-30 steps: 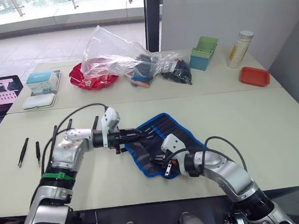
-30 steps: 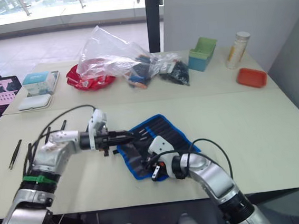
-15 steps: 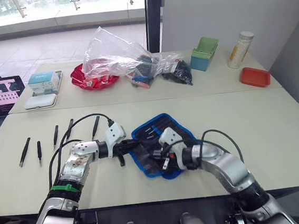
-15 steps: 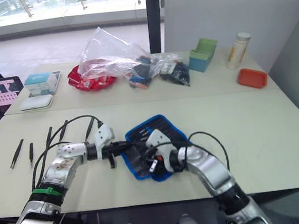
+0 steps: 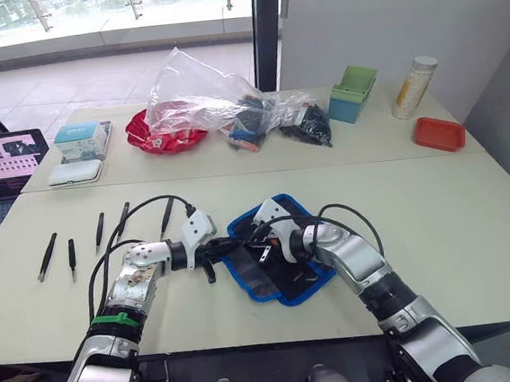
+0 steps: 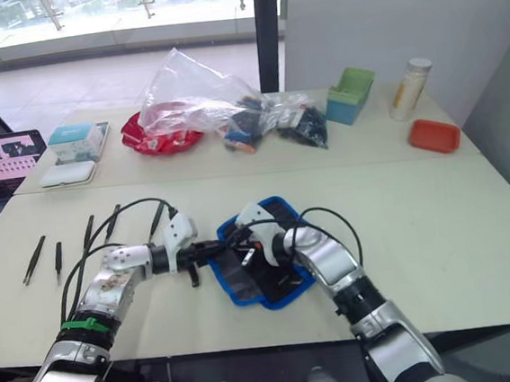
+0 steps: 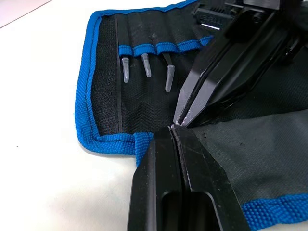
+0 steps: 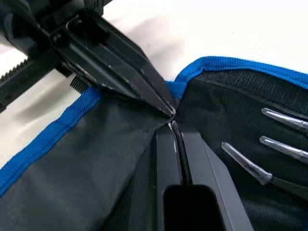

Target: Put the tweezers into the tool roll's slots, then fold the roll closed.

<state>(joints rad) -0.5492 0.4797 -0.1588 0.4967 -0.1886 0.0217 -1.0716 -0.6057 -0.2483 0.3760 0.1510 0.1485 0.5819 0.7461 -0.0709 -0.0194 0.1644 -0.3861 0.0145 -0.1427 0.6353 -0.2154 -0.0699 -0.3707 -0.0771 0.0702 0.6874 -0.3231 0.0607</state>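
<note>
Left wrist view, left pincer (image 7: 174, 126): fingers pressed together, pinching the tool roll (image 7: 144, 103) flap.
Right pincer (image 8: 172, 123): pressed together on the same flap, tips meeting the left's.
Tool roll: black, blue-bordered, partly folded on the pale surface (image 5: 474, 215).
Tweezers (image 5: 71, 254): five, left of the roll.
Room: windows behind.

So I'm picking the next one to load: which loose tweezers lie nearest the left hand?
The tweezers just behind the left hand; the other four lie farther toward the laptop side.
</note>
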